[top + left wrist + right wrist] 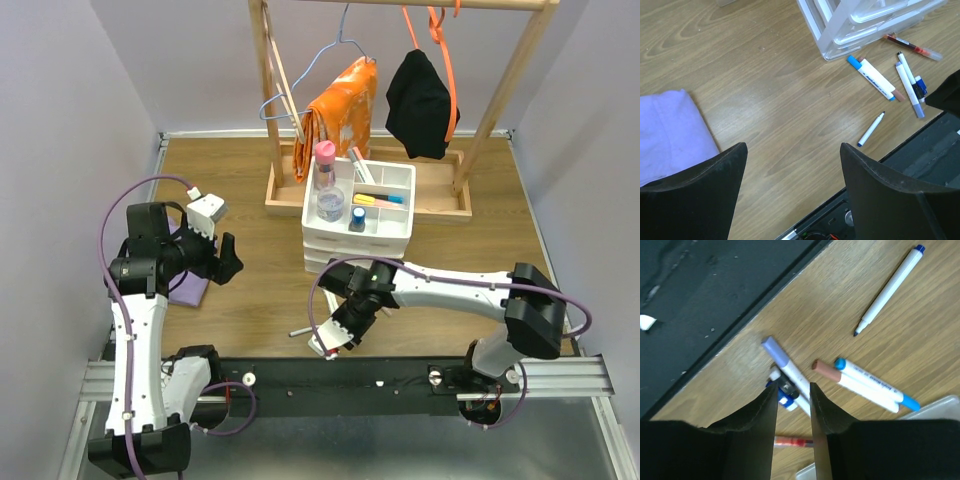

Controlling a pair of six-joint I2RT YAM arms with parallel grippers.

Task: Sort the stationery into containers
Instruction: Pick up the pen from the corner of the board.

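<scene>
Left gripper (792,148): spread wide, empty. Right gripper (793,390): fingers part open above lilac-capped pen (777,351) lying on table (765,90) before tray (410,190); it is empty.

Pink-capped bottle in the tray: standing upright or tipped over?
Upright. In the top view the pink-capped bottle stands cap-up on the left side of the tray, with its clear body straight below the cap.

A handful of pens and markers (875,79) are lying flat, bunched near the desk's (765,100) front edge, right by the white drawer unit (850,25). Its tray (395,170) is holding upright bottles (324,160) plus a few colored markers (378,199).
</scene>
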